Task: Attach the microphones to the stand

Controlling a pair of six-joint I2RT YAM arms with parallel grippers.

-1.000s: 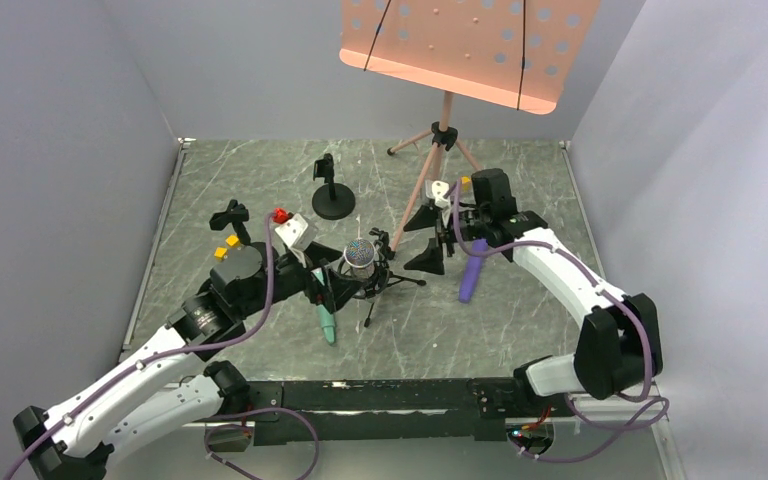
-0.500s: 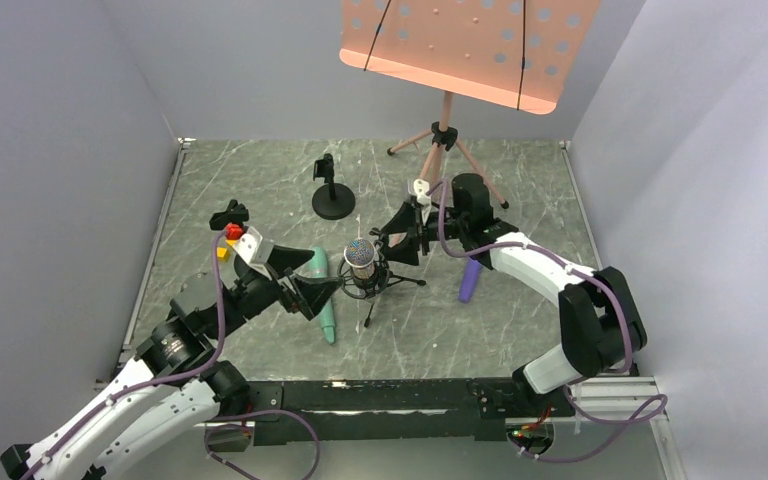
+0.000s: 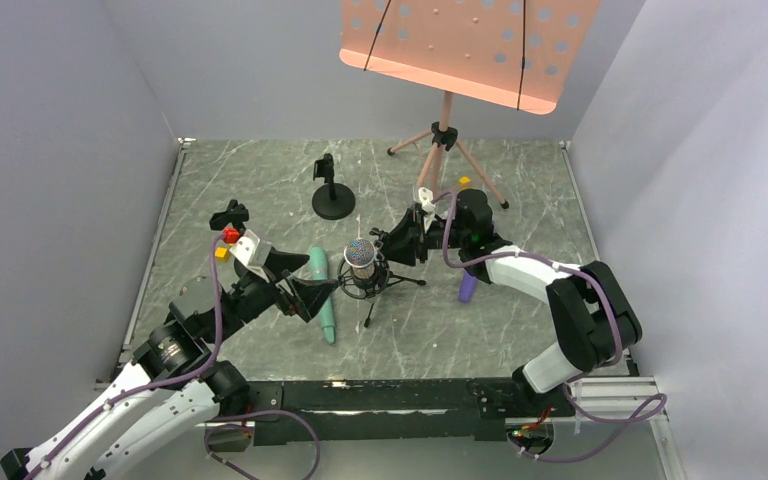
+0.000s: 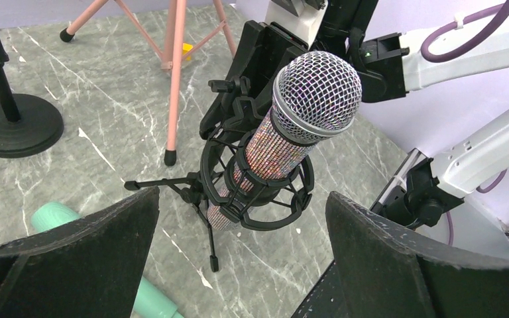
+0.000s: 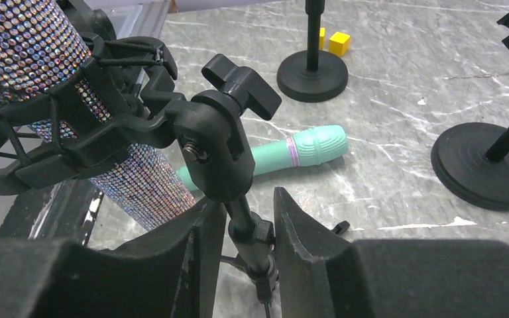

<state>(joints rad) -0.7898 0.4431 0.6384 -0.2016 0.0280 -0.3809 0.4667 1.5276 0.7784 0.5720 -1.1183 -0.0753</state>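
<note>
Flanking the thin post of the black tripod stand (image 5: pixel 213 142), the right gripper (image 5: pixel 248 205), its fingers nearly together, sits just beside the glittery silver-pink mesh-headed microphone (image 5: pixel 26 46) cradled there; whether it pinches is unclear.

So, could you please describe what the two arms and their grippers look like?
Both have white shells on the long links and black joints: the left arm and the right arm. A purple cable runs along each. The left gripper and right gripper each carry a small white block at the wrist and two broad black wedge-shaped fingers with matte, rough-looking pads.
</note>
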